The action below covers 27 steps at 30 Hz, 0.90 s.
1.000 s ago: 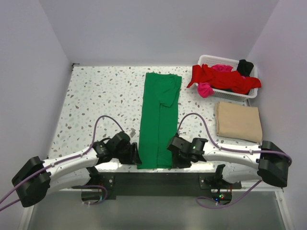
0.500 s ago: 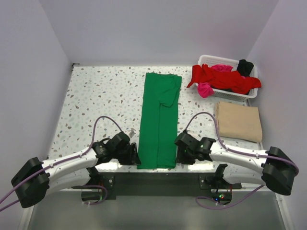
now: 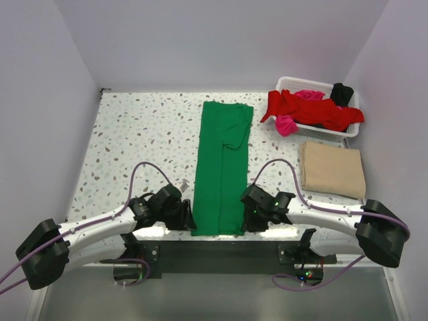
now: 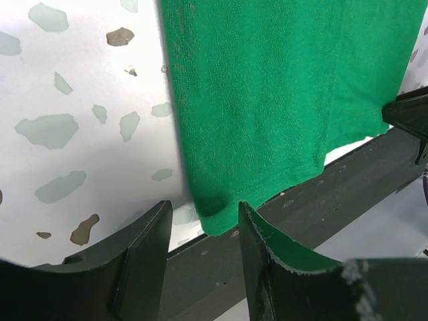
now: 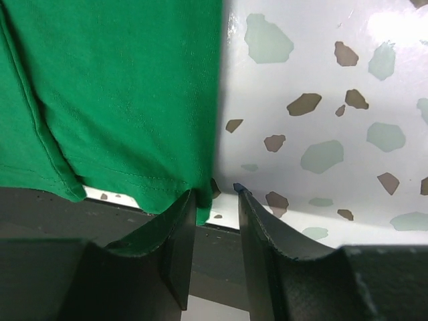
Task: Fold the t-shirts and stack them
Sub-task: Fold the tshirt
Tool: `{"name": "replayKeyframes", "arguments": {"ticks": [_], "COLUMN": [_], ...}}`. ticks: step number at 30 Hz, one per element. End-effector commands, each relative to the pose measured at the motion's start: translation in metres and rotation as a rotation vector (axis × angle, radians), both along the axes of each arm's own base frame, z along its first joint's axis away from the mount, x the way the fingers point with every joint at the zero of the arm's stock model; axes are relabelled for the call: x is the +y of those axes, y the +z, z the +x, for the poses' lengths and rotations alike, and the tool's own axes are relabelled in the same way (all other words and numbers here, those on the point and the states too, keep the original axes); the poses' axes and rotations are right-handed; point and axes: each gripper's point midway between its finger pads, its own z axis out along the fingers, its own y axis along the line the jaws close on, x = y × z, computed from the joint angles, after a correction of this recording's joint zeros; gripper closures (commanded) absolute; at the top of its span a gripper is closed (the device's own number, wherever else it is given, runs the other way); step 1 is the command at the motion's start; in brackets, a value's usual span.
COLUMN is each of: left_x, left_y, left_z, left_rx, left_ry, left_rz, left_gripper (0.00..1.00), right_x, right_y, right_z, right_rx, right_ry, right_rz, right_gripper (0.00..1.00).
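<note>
Left tool [image 4: 204, 208] and right tool [image 5: 215, 192] flank the green t-shirt [image 3: 224, 160], lying lengthwise near-to-far.

A white table [image 3: 140, 134] speckled with grey and brown chips sits between plain pale walls [image 3: 221, 40]. A white plastic lattice basket [image 3: 287, 83] stands at its far right corner. A dark rail [image 3: 214, 249] runs along the table's near edge.
</note>
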Motion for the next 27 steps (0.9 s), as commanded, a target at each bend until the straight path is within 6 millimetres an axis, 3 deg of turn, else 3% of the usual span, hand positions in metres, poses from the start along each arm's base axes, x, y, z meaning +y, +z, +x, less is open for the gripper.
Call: {"name": "replayKeyframes", "arguments": {"ticks": [1, 19, 22, 23, 27], "left_x": [0.012, 0.009, 0.007, 0.004, 0.0], "left_y": [-0.01, -0.02, -0.022, -0.022, -0.023], "left_z": [-0.008, -0.019, -0.022, -0.021, -0.021], "left_rx": [0.034, 0.085, 0.098, 0.094, 0.097], "left_ry": [-0.001, -0.046, -0.063, -0.07, -0.095], "left_rz": [0.066, 0.074, 0.067, 0.054, 0.042], "left_gripper": [0.51, 0.68, 0.78, 0.8, 0.98], "right_x": [0.004, 0.014, 0.014, 0.014, 0.014], "right_y": [0.0, -0.01, -0.01, -0.009, -0.001], "right_z": [-0.001, -0.013, -0.015, -0.015, -0.013], "right_rx": [0.005, 0.081, 0.092, 0.091, 0.077], "right_ry": [0.007, 0.067, 0.074, 0.068, 0.061], "right_rz": [0.022, 0.05, 0.044, 0.042, 0.049], "right_gripper": [0.65, 0.78, 0.88, 0.97, 1.0]}}
